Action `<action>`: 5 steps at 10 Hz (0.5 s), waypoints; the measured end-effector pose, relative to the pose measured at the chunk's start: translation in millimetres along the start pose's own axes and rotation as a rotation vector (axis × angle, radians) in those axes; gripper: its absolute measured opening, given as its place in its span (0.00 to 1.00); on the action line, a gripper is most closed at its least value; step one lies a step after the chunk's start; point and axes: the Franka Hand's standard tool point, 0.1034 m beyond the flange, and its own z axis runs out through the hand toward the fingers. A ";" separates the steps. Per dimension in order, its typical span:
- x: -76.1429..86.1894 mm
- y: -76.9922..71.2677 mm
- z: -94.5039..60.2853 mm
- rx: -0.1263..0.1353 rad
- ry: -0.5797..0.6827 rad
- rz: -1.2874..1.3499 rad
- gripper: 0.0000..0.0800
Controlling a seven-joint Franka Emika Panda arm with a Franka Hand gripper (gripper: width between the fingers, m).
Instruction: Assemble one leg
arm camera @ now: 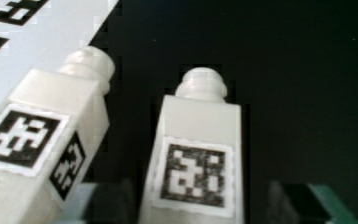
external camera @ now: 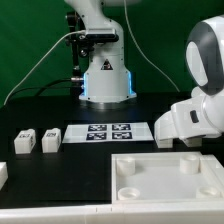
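In the wrist view two legs lie side by side on the black table, each a white block with a round peg at the far end and a tag on its face. My gripper (arm camera: 211,205) is open and straddles the tagged end of one leg (arm camera: 202,150), with dark gaps between it and both fingers (arm camera: 101,200). The other leg (arm camera: 51,120) lies just outside one finger. In the exterior view the white hand (external camera: 185,122) hangs low at the right and hides its fingertips and what is under them. Two more legs (external camera: 24,140) (external camera: 50,139) lie at the exterior view's left.
The marker board (external camera: 107,132) lies mid-table; its corner shows in the wrist view (arm camera: 7,20). The large white tray-like piece (external camera: 165,180) with round sockets lies in front. A further white block (external camera: 3,172) sits at the exterior view's left edge. The robot base (external camera: 105,75) stands behind.
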 end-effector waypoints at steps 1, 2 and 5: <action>-0.1 -0.1 -0.1 0.000 0.000 0.000 0.42; -0.1 -0.1 -0.1 0.000 0.000 0.000 0.36; -0.1 -0.1 -0.1 0.000 0.000 0.000 0.36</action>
